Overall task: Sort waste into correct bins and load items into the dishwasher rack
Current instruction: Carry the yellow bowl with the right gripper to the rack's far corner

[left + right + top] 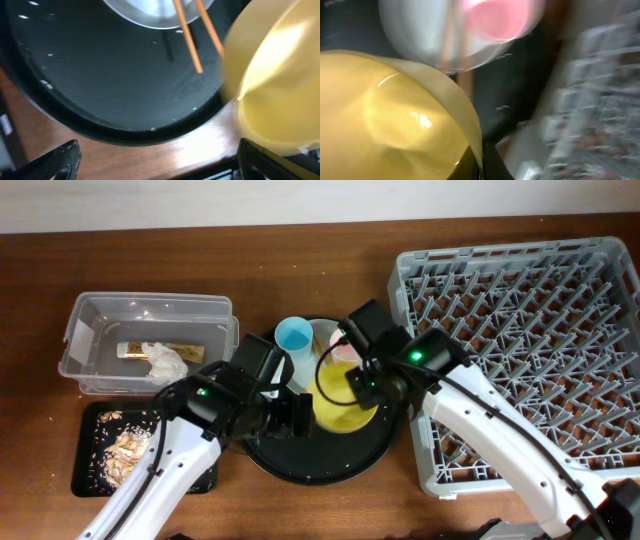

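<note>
Over the round black tray (300, 465), my right gripper (479, 167) pinches the rim of the small yellow bowl (395, 115), which is tilted, just beside the dishwasher rack (520, 320). My left gripper (157, 162) hangs spread wide at that tray's edge, holding nothing. Two chopsticks (187, 37) lie across the white plate (145, 12), with the pink cup (495, 17) at it and the blue cup (293, 335) alongside. The napkin (166, 363) and wrapper (135, 350) lie in the clear tub (90, 315); scraps (125, 448) sit in the shallow black tray (85, 475).
</note>
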`<action>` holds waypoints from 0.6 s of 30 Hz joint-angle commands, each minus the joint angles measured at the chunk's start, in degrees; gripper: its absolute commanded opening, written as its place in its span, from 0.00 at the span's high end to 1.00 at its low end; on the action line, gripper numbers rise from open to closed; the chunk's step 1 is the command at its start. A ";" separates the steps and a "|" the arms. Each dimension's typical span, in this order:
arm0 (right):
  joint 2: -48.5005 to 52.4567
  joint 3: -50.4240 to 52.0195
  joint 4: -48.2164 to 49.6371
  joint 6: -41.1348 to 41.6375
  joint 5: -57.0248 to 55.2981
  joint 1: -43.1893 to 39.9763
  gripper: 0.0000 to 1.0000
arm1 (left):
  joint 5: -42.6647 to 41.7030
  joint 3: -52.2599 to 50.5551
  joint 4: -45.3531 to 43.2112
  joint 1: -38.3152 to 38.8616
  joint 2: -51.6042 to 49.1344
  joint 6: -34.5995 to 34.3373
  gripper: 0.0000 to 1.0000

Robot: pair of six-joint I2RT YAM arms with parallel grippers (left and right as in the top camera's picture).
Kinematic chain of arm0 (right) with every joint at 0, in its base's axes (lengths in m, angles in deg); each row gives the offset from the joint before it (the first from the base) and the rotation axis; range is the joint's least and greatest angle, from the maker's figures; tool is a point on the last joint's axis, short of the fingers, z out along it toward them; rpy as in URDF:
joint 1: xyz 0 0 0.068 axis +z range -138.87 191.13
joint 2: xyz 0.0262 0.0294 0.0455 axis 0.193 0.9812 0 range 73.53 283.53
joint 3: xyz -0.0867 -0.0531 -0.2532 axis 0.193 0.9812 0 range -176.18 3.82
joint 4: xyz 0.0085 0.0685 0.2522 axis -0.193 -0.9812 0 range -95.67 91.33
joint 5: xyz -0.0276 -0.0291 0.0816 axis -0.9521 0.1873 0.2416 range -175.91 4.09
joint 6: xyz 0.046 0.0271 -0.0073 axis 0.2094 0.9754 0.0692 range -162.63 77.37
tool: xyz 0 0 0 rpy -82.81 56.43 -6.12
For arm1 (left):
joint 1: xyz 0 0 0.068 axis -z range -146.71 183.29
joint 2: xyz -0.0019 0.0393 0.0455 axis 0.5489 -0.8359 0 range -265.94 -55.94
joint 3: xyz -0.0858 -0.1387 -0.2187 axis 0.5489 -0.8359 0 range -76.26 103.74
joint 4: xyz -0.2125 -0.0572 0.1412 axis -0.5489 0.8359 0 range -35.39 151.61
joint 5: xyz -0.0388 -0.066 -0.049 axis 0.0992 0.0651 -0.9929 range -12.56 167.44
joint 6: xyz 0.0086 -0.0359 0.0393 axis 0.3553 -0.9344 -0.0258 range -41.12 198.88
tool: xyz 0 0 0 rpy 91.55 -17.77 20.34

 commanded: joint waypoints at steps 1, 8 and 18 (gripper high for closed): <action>-0.09 -3.02 3.39 0.92 -30.16 0.15 0.96 | 3.02 1.11 0.22 -1.16 0.68 1.36 0.01; 0.44 -2.99 25.66 -1.46 -55.19 -22.27 0.96 | 2.99 1.09 0.22 -1.16 0.66 1.36 0.01; 24.46 -2.97 39.60 -17.66 -51.63 -34.34 0.96 | 2.99 1.09 0.22 -1.16 0.66 1.36 0.01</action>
